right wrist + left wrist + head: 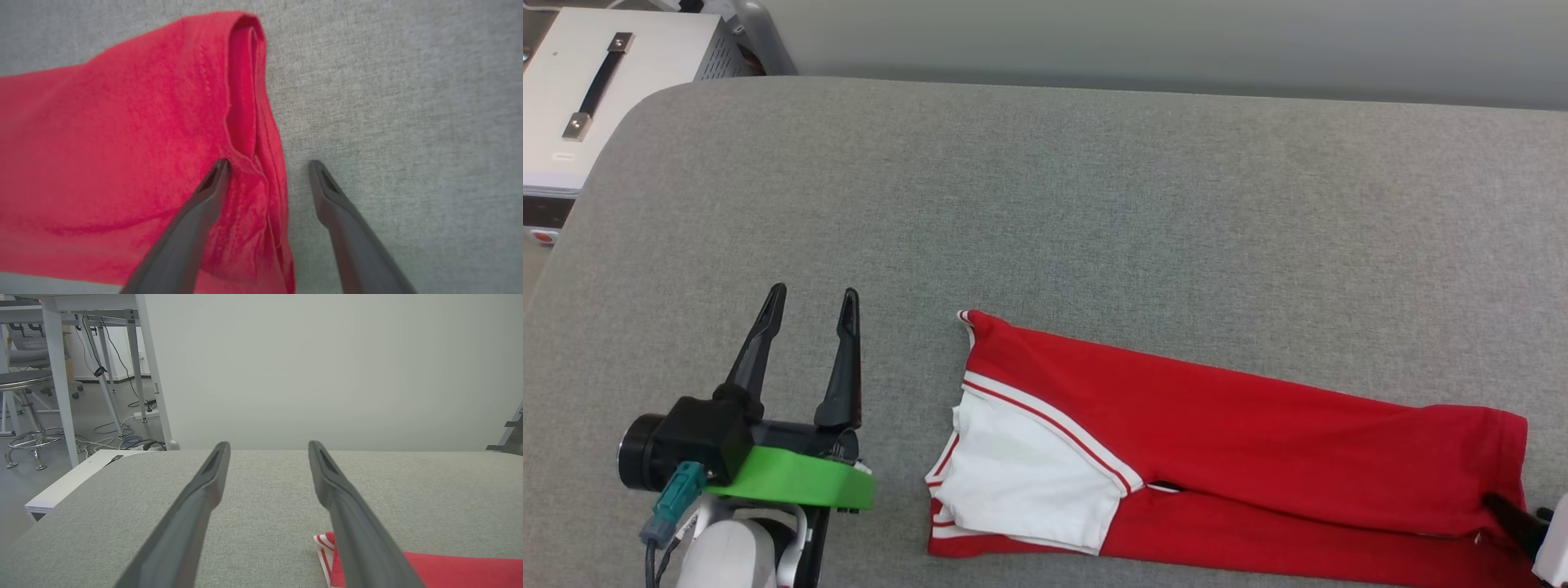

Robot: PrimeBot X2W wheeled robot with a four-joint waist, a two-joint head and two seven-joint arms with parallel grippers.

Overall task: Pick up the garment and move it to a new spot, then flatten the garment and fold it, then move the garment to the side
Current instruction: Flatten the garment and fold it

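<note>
Grey fabric counter (1094,204) stretches wide. Off its far left corner sits a white cabinet (662,90) with a black handle (599,83). Beyond: a stool (24,379), white table legs (59,388), and cables (122,439) strewn on the floor.

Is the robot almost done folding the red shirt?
About halfway, I think. Done: the garment lies flat on the grey surface, folded into a long strip with a white sleeve on top. In hand: the right gripper, open, straddles its red end, gripping nothing; the left gripper is open beside the other end. Left: probably folding it shorter and moving it aside.
</note>
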